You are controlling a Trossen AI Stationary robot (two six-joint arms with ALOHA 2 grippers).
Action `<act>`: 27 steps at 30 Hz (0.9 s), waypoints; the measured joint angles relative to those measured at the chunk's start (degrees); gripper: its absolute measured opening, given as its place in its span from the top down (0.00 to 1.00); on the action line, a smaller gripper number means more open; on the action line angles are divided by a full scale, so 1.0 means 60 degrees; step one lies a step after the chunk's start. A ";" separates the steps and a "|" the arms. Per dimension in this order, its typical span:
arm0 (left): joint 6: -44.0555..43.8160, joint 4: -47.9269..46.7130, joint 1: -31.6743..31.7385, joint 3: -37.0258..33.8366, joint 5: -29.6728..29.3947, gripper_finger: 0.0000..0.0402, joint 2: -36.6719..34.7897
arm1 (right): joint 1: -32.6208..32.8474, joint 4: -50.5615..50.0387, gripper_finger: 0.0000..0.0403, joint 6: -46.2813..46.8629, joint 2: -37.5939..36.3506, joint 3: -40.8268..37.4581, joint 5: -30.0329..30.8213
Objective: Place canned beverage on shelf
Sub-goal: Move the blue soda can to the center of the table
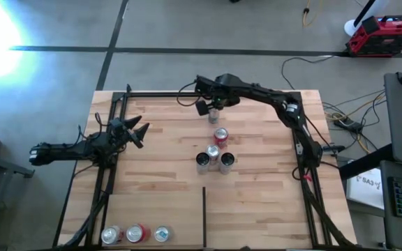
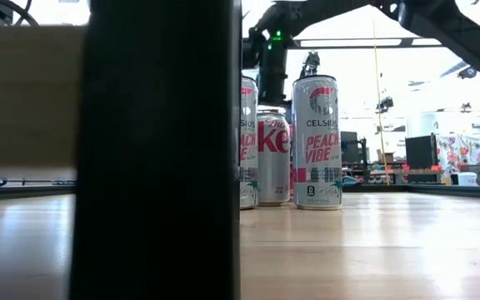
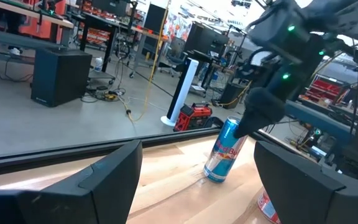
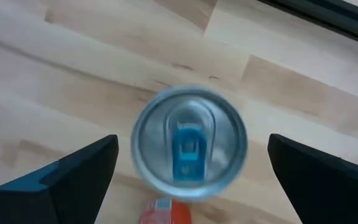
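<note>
The right claw (image 1: pixel 213 111) hung over the far middle of the table (image 1: pixel 257 202), pointing straight down, its fingers (image 4: pixel 67 174) spread wide and released on either side of a blue and silver can (image 4: pixel 189 143) without touching it. That can stood upright on the wooden board directly below the claw, its blue pull tab facing up. Just nearer than it stood a red-topped can (image 1: pixel 220 135), and beyond that a tight cluster of three cans (image 1: pixel 214 160), two of them tall white ones marked with pink lettering. Three more cans (image 1: pixel 136 233) stood in a row at the near left corner, left of the thin black divider strip (image 1: pixel 204 216). The left claw (image 1: pixel 137 130) waited over the table's left rail, fingers partly parted and grasping nothing
</note>
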 joint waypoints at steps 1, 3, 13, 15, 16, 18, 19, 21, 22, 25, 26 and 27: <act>0.0000 -0.0001 -0.0003 0.0000 -0.0001 0.27 0.0000 | -0.0044 0.0073 0.01 0.0000 0.0088 0.0000 -0.0006; 0.0000 0.0000 -0.0003 0.0000 0.0001 0.27 0.0004 | -0.0115 0.0256 0.01 0.0000 0.0247 0.0000 -0.0018; 0.0000 -0.0002 0.0000 0.0000 -0.0002 0.27 0.0004 | -0.0123 0.0299 0.06 0.0581 0.0642 -0.0005 -0.0110; 0.0000 0.0000 -0.0002 0.0000 0.0002 0.27 0.0004 | -0.0129 0.0308 0.13 0.0729 0.0645 -0.0007 -0.0141; 0.0000 0.0000 0.0000 0.0000 -0.0002 0.27 0.0004 | -0.0130 0.0319 0.17 0.0795 0.0645 -0.0007 -0.0155; 0.0000 0.0000 -0.0003 0.0000 -0.0001 0.27 0.0004 | -0.0126 0.0342 0.26 0.0996 0.0645 -0.0007 -0.0166; 0.0000 0.0000 0.0000 0.0000 -0.0002 0.27 0.0004 | -0.0126 0.0337 0.32 0.1045 0.0645 -0.0007 -0.0173; 0.0000 0.0000 -0.0002 0.0000 0.0000 0.27 0.0004 | -0.0126 0.0331 0.44 0.1090 0.0645 -0.0007 -0.0189; 0.0000 0.0000 -0.0004 0.0000 0.0000 0.27 0.0004 | -0.0119 0.0324 0.47 0.1089 0.0645 -0.0007 -0.0188; 0.0000 0.0000 -0.0002 0.0000 0.0000 0.27 0.0004 | -0.0060 0.0259 0.46 0.1113 0.0645 -0.0007 -0.0262; 0.0000 -0.0002 0.0000 0.0000 -0.0002 0.27 0.0004 | -0.0021 0.0213 0.46 0.1115 0.0645 -0.0007 -0.0303; 0.0000 0.0000 -0.0002 0.0000 0.0001 0.27 0.0004 | 0.0022 0.0165 0.46 0.1115 0.0645 -0.0007 -0.0353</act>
